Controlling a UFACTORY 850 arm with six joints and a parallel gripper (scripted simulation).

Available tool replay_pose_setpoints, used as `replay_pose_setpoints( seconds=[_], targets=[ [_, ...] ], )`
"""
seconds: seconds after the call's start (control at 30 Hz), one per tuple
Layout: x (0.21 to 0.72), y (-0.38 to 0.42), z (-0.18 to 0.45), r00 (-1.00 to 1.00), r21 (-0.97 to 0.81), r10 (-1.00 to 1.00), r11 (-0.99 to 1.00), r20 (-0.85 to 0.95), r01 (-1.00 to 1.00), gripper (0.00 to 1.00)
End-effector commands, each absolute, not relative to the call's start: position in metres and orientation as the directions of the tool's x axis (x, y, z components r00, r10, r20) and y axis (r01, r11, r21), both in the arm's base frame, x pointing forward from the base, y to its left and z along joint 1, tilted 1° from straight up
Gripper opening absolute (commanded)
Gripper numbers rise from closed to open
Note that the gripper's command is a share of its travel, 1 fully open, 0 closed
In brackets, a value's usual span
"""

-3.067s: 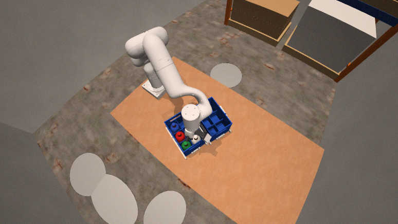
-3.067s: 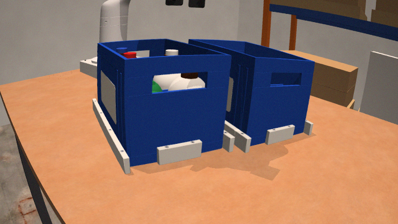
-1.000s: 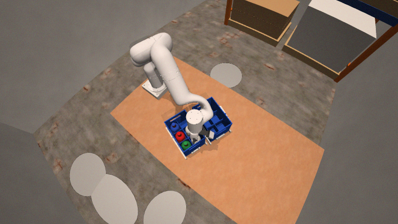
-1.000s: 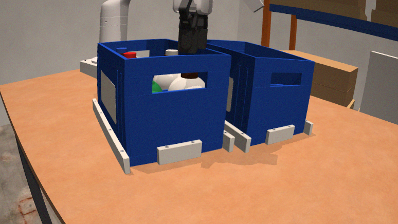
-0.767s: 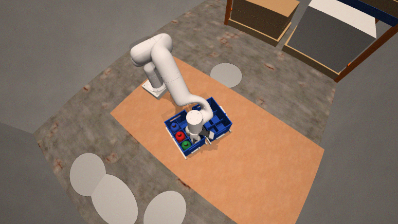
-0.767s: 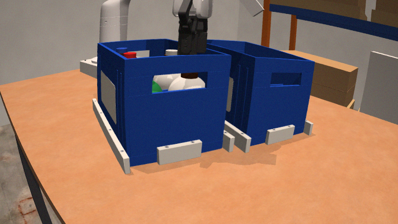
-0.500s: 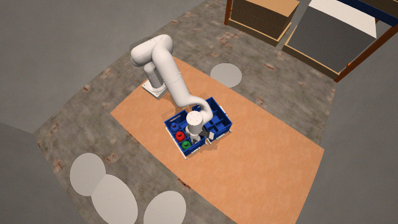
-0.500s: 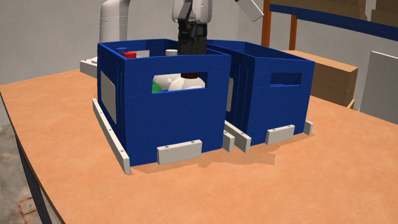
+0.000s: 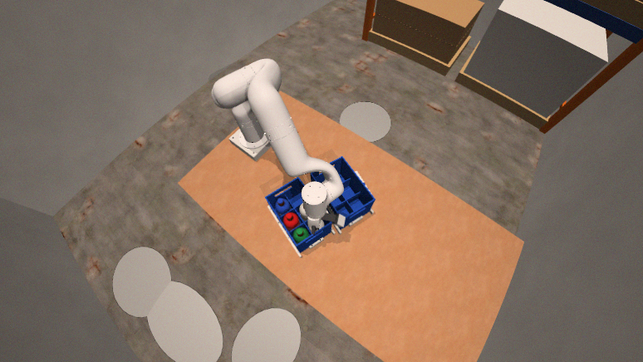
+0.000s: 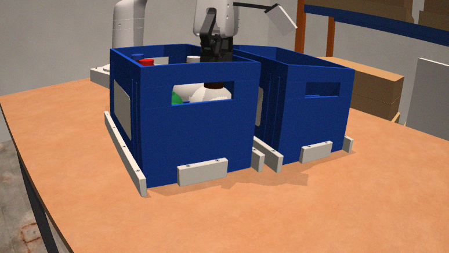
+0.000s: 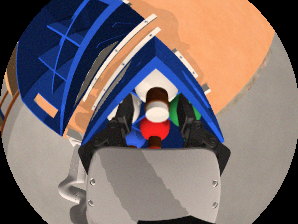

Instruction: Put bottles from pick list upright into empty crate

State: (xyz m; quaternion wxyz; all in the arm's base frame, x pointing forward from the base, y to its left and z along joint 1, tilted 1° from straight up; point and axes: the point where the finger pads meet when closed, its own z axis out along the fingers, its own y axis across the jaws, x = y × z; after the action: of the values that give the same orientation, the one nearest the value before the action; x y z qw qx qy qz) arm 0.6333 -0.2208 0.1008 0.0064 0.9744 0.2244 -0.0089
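Note:
The bottle crate [image 10: 185, 116] is blue and stands on the left, with the empty blue crate [image 10: 301, 100] to its right. It holds bottles with a blue cap [image 9: 282, 204], a red cap [image 9: 291, 219] and a green cap [image 9: 300, 233] in one row. My gripper [image 10: 216, 51] is open and reaches down past the rim at the near right cell. Below it stands a white bottle with a brown neck and a white cap [image 10: 214, 85]. In the wrist view my gripper [image 11: 155, 101] has a finger on each side of the brown-necked bottle [image 11: 157, 102]. The crate wall hides any contact. I cannot make out the pick list.
Grey cleats [image 10: 201, 171] fence both crates on the orange table. The empty crate's cells [image 9: 353, 198] are divided by blue walls. A white-capped bottle [image 10: 193, 58] stands behind my gripper. Shelving with boxes [image 10: 370, 85] stands at the far right.

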Motion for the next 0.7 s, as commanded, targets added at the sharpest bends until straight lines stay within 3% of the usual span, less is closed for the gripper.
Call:
replay_pose_setpoints(
  seconds=[0.0, 0.4, 0.43, 0.67],
  targets=[
    [0.6343, -0.2211, 0.0984, 0.899, 0.01, 0.437, -0.899, -0.018, 0.437, 0.65],
    [0.6343, -0.2212, 0.0984, 0.899, 0.01, 0.437, -0.899, -0.018, 0.437, 0.65],
    [0.6343, -0.2211, 0.1017, 0.899, 0.01, 0.437, -0.899, -0.018, 0.437, 0.0],
    [0.6343, -0.2211, 0.1017, 0.899, 0.01, 0.437, -0.899, -0.018, 0.437, 0.0]
  ],
)
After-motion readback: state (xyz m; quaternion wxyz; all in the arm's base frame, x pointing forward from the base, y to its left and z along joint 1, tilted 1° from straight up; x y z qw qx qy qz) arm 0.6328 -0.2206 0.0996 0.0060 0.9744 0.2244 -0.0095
